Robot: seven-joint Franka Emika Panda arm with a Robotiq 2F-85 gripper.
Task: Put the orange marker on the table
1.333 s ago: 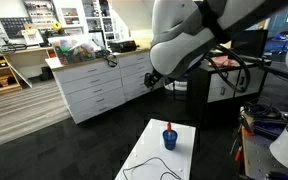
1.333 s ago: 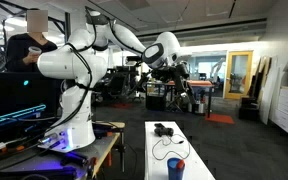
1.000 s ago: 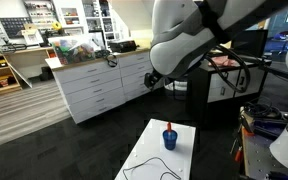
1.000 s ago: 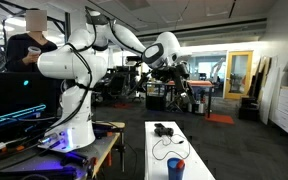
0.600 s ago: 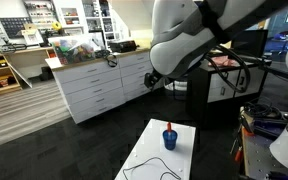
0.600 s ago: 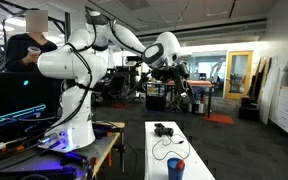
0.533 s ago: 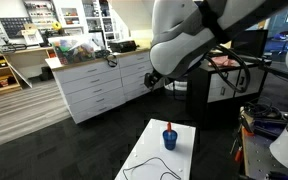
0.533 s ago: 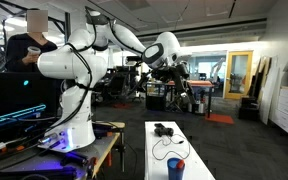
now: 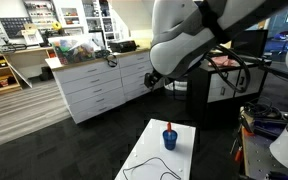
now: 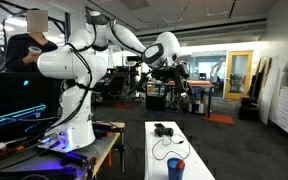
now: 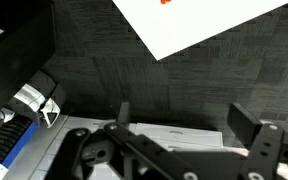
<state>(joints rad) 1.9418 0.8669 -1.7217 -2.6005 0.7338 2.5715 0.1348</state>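
Looking at the orange marker (image 9: 168,127), you see a thin, short orange-red stick standing roughly upright in the blue cup (image 9: 170,140), its upper end poking above the rim. It sits in the cup and is not yet lying on the table (image 9: 149,150). In an exterior view the cup (image 10: 176,169) shows only a small red-orange spot at its mouth (too small there to make out the marker's shape). In the wrist view a sliver of orange (image 11: 166,2) shows at the very top edge against the white table (image 11: 214,25); you cannot make out the cup in that view.

The cup stands near one short end of the table, and you can see nothing in it besides the marker. A thin black cable (image 9: 149,166) curls across the white top near it; whether it touches the cup cannot be told. In an exterior view the cable (image 10: 164,150) loops between the cup and a small black object (image 10: 162,129) lying further along the table.

Your gripper (image 11: 182,115) hangs well apart from the cup, off the table's edge over dark carpet (image 11: 134,80). Its two fingers (image 11: 122,113) stand wide apart, and nothing is held between them. White drawer cabinets (image 9: 99,85) stand across the floor beyond the table.
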